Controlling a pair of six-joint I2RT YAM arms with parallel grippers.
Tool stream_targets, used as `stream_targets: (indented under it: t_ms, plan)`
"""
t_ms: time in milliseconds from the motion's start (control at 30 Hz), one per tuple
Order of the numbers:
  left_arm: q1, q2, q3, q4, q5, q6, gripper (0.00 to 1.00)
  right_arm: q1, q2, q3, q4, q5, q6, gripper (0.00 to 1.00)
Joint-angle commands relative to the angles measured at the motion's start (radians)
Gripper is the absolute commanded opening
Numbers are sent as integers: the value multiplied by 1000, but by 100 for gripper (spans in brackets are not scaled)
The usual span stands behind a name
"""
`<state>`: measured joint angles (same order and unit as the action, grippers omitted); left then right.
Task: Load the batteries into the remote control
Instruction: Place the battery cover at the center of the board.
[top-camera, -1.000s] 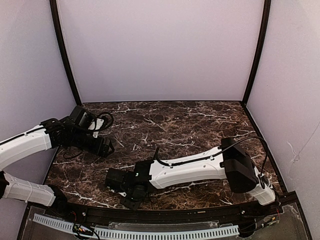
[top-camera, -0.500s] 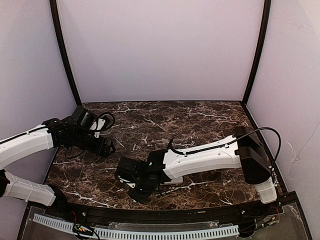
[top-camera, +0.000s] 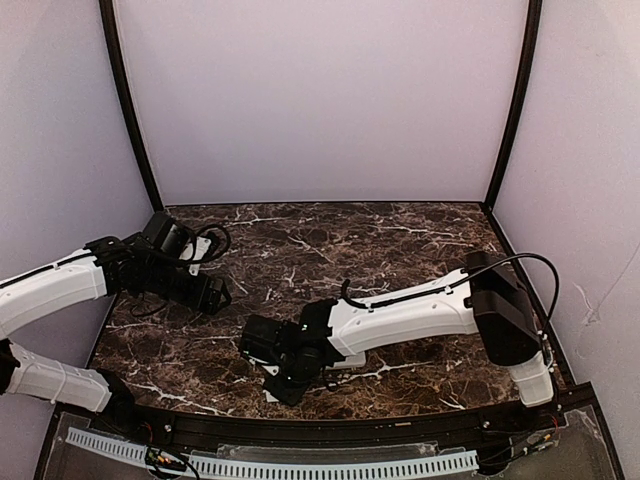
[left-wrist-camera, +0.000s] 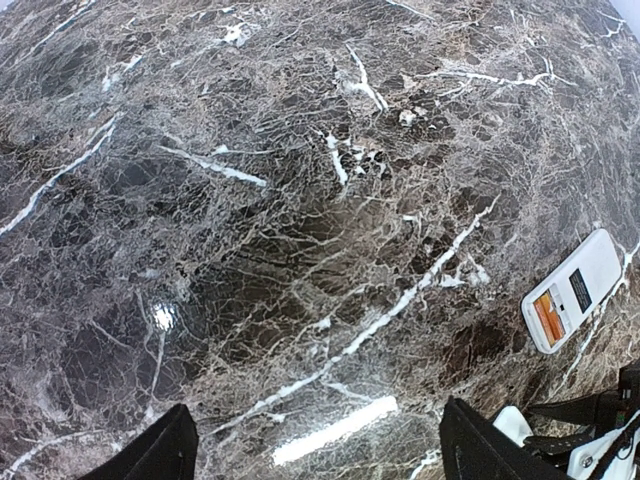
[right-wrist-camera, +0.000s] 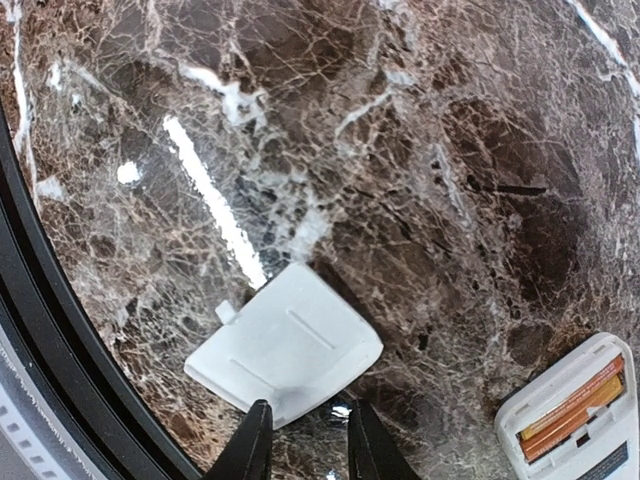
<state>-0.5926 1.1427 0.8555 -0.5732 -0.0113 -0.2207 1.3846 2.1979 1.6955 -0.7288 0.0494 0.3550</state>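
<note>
Marble table (right-wrist-camera: 450, 150) bears a white cover (right-wrist-camera: 285, 345) near the remote control (right-wrist-camera: 575, 415); left end effector (left-wrist-camera: 320, 442) and right end effector (right-wrist-camera: 308, 445) both released.

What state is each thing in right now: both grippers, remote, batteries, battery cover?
left gripper: wide open, empty, over the table.
right gripper: fingertips narrowly apart at the battery cover's near corner; grip unclear.
remote control: lying back up, compartment uncovered.
batteries: both seated side by side in the compartment.
battery cover: off the remote control, flat on the table.
</note>
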Motion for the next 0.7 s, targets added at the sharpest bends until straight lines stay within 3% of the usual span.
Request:
stream_targets:
  t_ms: [0, 533, 667]
  plan:
    - [5, -14, -4, 3, 4, 12, 84, -3, 24, -3, 18, -2, 5, 25]
    - [5, -17, -26, 19, 0, 32, 85, -4, 83, 60, 13, -4, -19, 19]
    - [5, -15, -30, 23, 1, 37, 85, -3, 69, 87, 7, 10, -36, 22]
